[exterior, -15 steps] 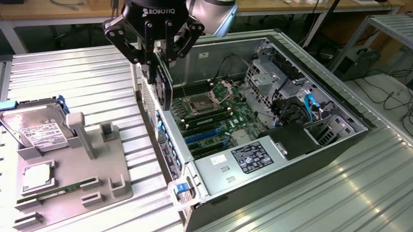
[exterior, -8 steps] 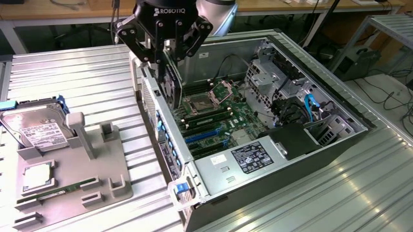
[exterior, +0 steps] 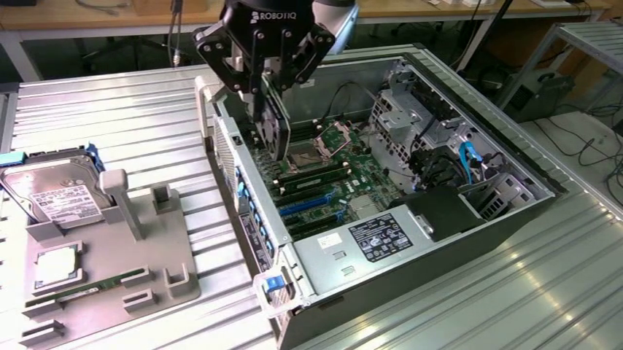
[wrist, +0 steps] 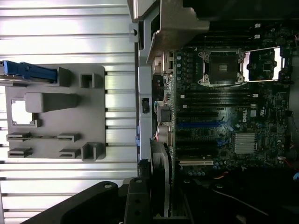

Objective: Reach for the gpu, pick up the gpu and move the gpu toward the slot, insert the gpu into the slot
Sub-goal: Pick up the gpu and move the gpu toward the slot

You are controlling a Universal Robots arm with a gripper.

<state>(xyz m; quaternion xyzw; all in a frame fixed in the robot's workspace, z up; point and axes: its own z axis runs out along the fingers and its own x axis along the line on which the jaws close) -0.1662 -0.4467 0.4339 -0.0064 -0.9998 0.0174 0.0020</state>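
The gripper (exterior: 265, 89) pinches the gpu (exterior: 276, 130) upright over the motherboard (exterior: 352, 179), beside the case wall (exterior: 226, 146) (hard drive (exterior: 54, 197) well apart).

Gripper (exterior: 265, 86) hangs vertically beneath the wrist, fingers (exterior: 235, 67) pointing down and drawn in, clamping the gpu (exterior: 276, 130) between them.

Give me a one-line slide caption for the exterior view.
Gripper, jaws shut on the gpu, holds it upright over the motherboard in the open computer case; hard drive on the grey tray alongside.
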